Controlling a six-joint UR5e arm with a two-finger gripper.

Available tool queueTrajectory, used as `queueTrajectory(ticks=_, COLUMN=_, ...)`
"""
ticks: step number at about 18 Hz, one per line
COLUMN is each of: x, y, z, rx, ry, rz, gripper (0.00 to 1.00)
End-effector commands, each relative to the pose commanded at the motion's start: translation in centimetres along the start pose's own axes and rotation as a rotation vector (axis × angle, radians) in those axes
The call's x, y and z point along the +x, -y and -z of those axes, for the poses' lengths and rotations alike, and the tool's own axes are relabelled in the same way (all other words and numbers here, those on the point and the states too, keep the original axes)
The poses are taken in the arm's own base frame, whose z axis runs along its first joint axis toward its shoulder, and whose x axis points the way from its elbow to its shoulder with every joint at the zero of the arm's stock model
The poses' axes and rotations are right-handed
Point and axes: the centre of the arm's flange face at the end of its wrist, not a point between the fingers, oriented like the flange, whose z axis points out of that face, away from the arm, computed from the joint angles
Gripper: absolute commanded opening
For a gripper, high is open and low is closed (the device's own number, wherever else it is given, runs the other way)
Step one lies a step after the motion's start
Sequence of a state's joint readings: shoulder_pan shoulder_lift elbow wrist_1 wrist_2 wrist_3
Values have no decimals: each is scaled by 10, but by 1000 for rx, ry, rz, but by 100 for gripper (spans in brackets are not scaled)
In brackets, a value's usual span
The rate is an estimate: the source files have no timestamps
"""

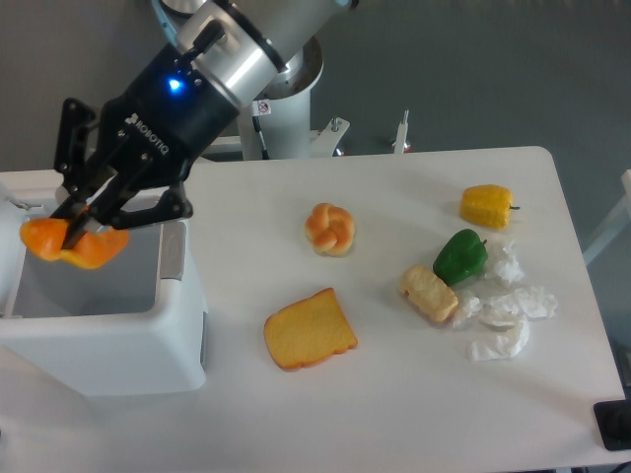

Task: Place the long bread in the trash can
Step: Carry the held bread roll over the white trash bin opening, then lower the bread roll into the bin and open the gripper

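The long bread, a glossy orange loaf seen end-on, hangs over the open mouth of the trash can, a big white bin at the left of the table. My gripper is shut on the bread, its black fingers clamping it from above. The loaf sits above the bin's left half, clear of the rim. The arm reaches in from the upper middle of the view.
On the table lie a round knotted bun, a toast slice, a yellow pepper, a green pepper, a pale fried piece and crumpled white tissues. The bin's lid stands open at the left.
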State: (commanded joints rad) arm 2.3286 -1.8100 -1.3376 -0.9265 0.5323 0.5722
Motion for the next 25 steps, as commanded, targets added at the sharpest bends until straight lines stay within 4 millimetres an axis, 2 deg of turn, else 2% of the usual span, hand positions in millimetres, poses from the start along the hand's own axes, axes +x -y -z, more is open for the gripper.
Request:
queueTrajectory(ticks=5, x=7, y=-9, z=-15, rx=-17, ry=-27, rz=12, gripper=9)
queueTrajectory(ticks=8, x=8, y=-21, z=-22, rx=-30, ry=-40, rz=36, gripper=9)
queueTrajectory(ticks=25, x=15, y=-52, z=-33, rx=-62, ry=-61, rz=84, gripper=10)
